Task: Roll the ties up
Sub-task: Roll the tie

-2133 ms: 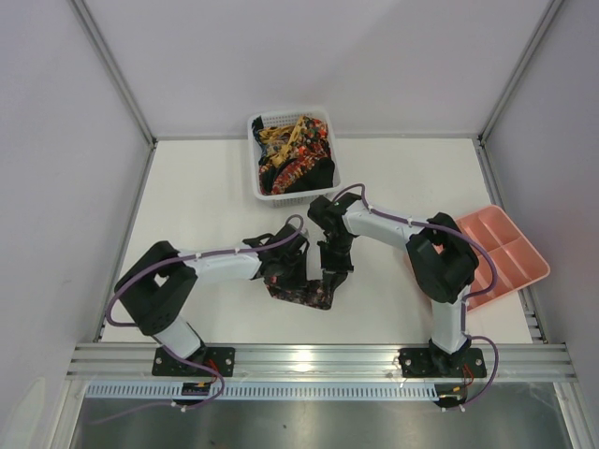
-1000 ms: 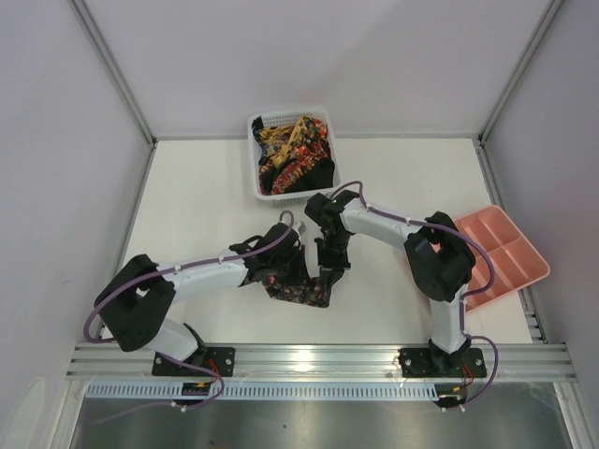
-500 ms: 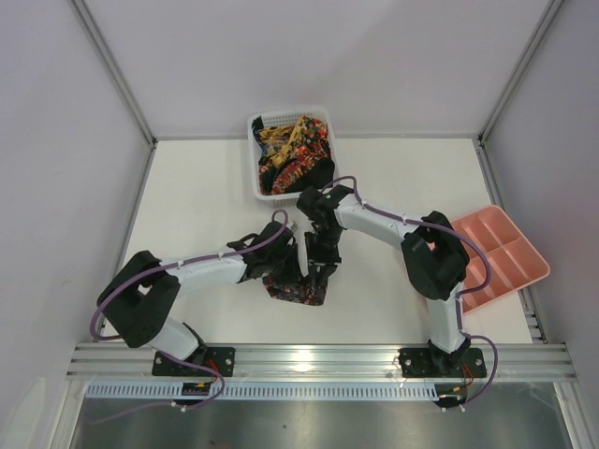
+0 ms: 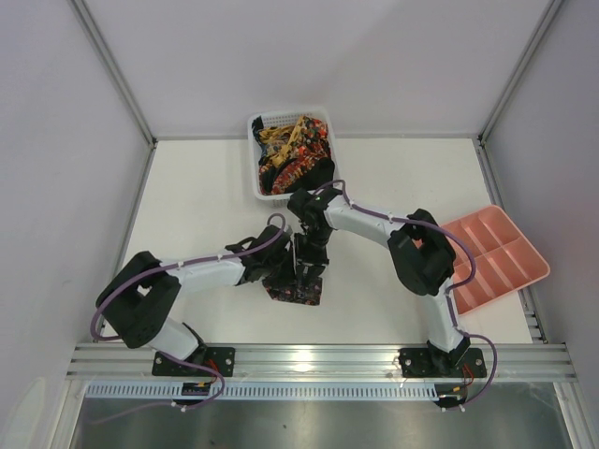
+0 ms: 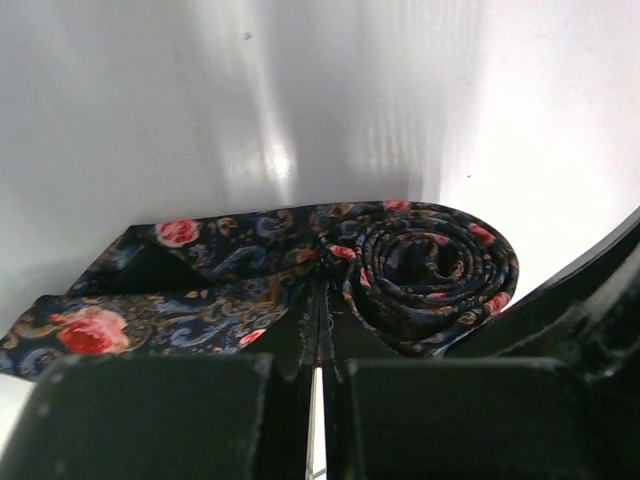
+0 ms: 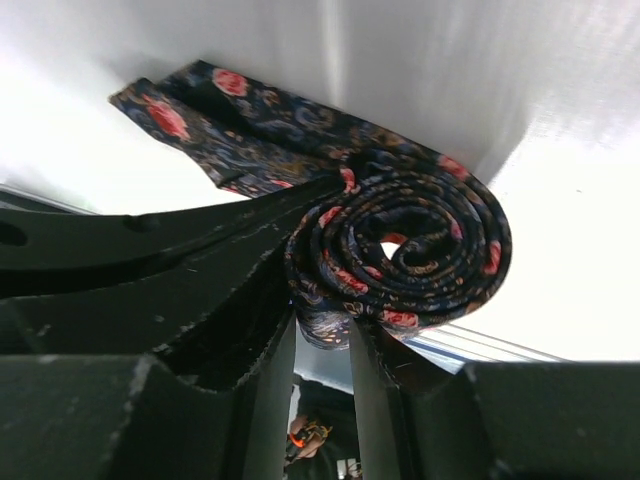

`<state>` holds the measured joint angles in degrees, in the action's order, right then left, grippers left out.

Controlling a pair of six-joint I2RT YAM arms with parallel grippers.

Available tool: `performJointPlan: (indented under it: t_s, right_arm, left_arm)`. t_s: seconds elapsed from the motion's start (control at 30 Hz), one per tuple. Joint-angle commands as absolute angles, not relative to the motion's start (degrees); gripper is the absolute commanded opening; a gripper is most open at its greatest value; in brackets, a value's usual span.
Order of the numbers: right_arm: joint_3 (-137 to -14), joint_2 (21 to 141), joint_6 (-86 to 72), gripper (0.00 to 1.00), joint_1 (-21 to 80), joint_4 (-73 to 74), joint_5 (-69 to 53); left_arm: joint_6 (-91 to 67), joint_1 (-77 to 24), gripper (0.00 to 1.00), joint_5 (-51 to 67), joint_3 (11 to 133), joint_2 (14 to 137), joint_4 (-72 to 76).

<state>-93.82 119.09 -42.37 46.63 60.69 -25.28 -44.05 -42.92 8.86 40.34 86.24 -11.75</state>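
A: From above, where is the work going on?

B: One patterned tie (image 4: 301, 292) lies on the table (image 4: 206, 215) on the near side of the white mesh basket (image 4: 254, 164), a little apart from it. More ties (image 4: 292, 154) are heaped inside the basket. The left gripper (image 4: 281, 273) and right gripper (image 4: 310, 271) meet over the tie on the table, too bunched together for their jaws to be read. The pink compartment tray (image 4: 496, 257) sits well off to the basket's right.

A: And the left wrist view?

B: The basket is out of frame. Most of the tie is wound into a coil (image 5: 430, 265), and a loose tail (image 5: 190, 290) lies flat beside it. The left gripper (image 5: 320, 300) is closed tight, its tips pressed in where the tail leaves the coil. Whether fabric is nipped between them cannot be told.

A: The right wrist view?

B: It shows the coil (image 6: 410, 250) end-on, several turns deep. The right gripper (image 6: 322, 345) stands at a narrow gap with the coil's lower rim in it, touching both sides by the look. Whether it clamps or merely straddles cannot be told. The left gripper's fingers (image 6: 200, 250) come in as a dark wedge against the coil's side.

A: So which step is it?

B: Rolling this tie, and late in it by the look, since only the tail is left unwound. The next move calls for winding that tail onto the coil while one claw keeps the turns from springing loose.
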Motion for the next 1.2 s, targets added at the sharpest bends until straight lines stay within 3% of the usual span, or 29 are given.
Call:
performJointPlan:
  t_s: [0.0,0.4,0.87,1.17]
  right_arm:
    - [-96.7,120.8,-45.2,0.33,47.5,56.5,-26.4]
    - [-94.5,122.6,-46.9,0.33,47.7,51.2,-22.8]
    - [-94.3,125.8,-47.4,0.33,48.1,49.0,-20.9]
    - [-94.1,126.8,-47.0,0.36,48.0,44.9,-23.5]
  left_arm:
    - [-44.2,-42.8,0.01,7.6,38.7,84.2,-13.4]
    - [-43.2,-42.8,0.01,3.0,37.2,81.1,-16.3]
    - [-42.0,-42.1,0.12,-5.0,37.8,71.6,-27.9]
    - [-42.7,-40.4,0.12,1.0,38.2,68.2,-25.0]
